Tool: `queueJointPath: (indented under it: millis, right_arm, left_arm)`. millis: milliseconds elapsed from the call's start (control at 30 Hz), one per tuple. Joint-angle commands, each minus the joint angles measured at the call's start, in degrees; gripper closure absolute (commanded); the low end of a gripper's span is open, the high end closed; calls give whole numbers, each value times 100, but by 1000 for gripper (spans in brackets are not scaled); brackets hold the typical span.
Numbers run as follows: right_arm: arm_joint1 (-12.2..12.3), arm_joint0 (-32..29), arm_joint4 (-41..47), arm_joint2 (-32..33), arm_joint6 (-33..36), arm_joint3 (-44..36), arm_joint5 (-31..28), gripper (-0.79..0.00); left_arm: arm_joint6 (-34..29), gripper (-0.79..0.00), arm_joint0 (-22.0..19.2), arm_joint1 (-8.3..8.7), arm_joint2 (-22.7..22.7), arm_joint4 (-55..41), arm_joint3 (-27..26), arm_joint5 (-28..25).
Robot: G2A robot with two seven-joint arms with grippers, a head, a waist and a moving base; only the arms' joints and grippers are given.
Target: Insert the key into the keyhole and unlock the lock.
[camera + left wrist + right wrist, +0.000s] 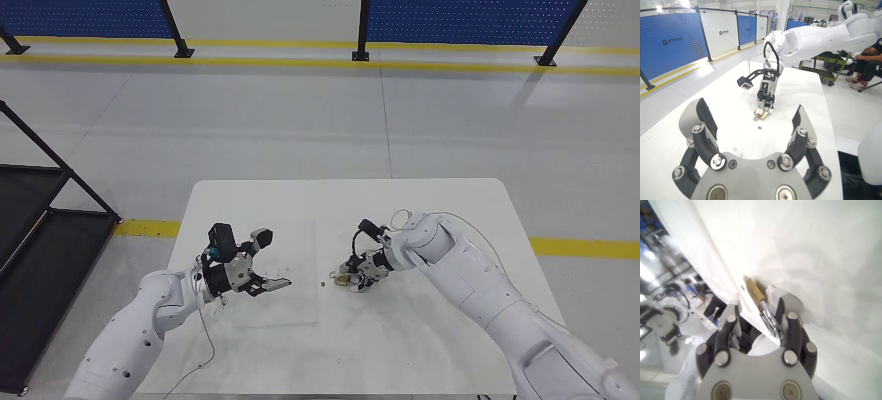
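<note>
Near the middle of the white tabletop (430,330), brass lock (346,281): lies flat, body pointing toward the left arm, silvery shackle (767,317) pointing back toward the right arm's wrist.

Right at it, right pincer (356,276): stands steeply over the lock from the right arm's side, at the shackle end. Cannot tell whether clamped on the lock or merely set around it.

Against the lock's end away from the shackle, small silvery round piece, likely the key (755,119): touches the brass body. Cannot tell whether seated in the keyhole or just lying against it.

Just past that, tiny brown speck (759,128): lies on the bare tabletop, apart from the lock, between it and the left arm.

Over the left part of the tabletop, left pincer (277,260): hangs spread wide, black ribbed pads (706,115) facing each other, empty, aimed toward the lock and well apart from it.

Around the tabletop: pale floor with yellow lines (580,245), blue fence panels (80,15) on black posts at the far side, a black rack (40,250) standing on the floor off the left arm's side.
</note>
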Motion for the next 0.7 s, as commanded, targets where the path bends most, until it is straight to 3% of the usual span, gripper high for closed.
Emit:
queueJointPath:
  millis: [0,267,667]
  right_arm:
    - [52,-56,-99,72,-101,-151,51,-785]
    - [395,-492,-521,646,-566,-1169,167,-785]
    - [1152,-2321,-1419,2368,-1083,-4204,-271,-785]
  left_arm:
    - [0,-785,0,0,0,0,0,0]
    - [0,-785,0,0,0,0,0,0]
    - [0,-785,0,0,0,0,0,0]
